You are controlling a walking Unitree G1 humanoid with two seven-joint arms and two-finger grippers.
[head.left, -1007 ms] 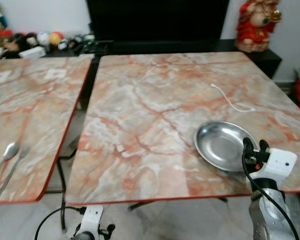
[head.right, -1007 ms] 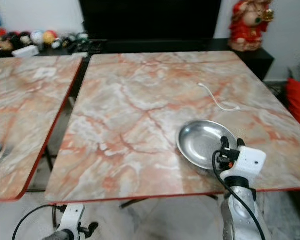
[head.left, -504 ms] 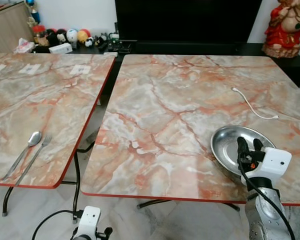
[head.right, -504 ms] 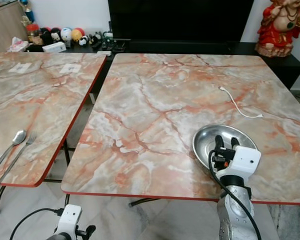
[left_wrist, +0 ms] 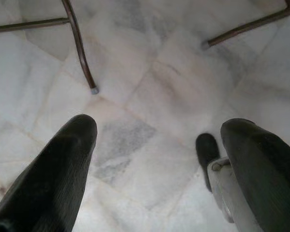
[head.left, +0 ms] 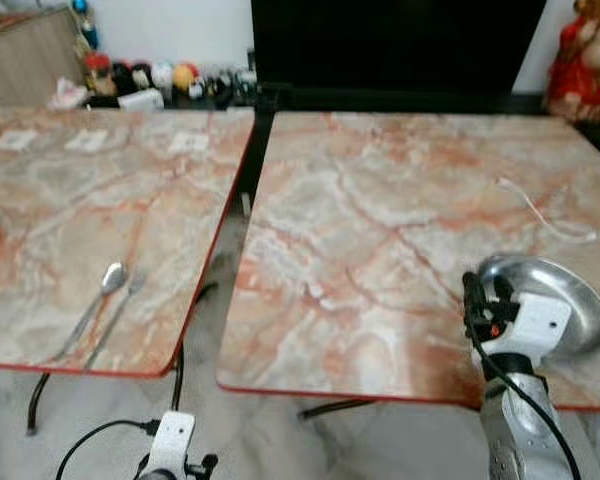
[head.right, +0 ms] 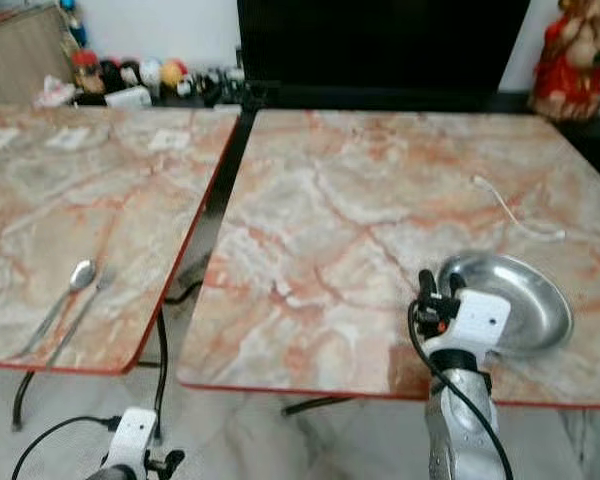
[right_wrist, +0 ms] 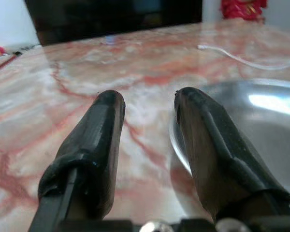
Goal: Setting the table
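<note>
A steel plate (head.left: 565, 310) lies near the front edge of the right marble table (head.left: 380, 240). My right gripper (head.left: 485, 288) is open at the plate's left rim with nothing between its fingers; the right wrist view has the plate (right_wrist: 261, 116) just past one finger (right_wrist: 203, 130). A spoon (head.left: 100, 295) and a fork (head.left: 120, 305) lie side by side near the front edge of the left table (head.left: 70, 200). My left gripper (left_wrist: 159, 125) hangs open low over the floor.
A white cable (head.left: 540, 210) lies on the right table beyond the plate. A narrow gap with table legs (left_wrist: 79, 53) separates the two tables. Toys (head.left: 160, 78) and a dark screen (head.left: 400, 40) stand behind; a red figurine (head.left: 585, 60) is at the far right.
The camera has swung left, bringing the left table's spoon and fork further in. My right gripper has shifted from the plate's right side to its left rim.
</note>
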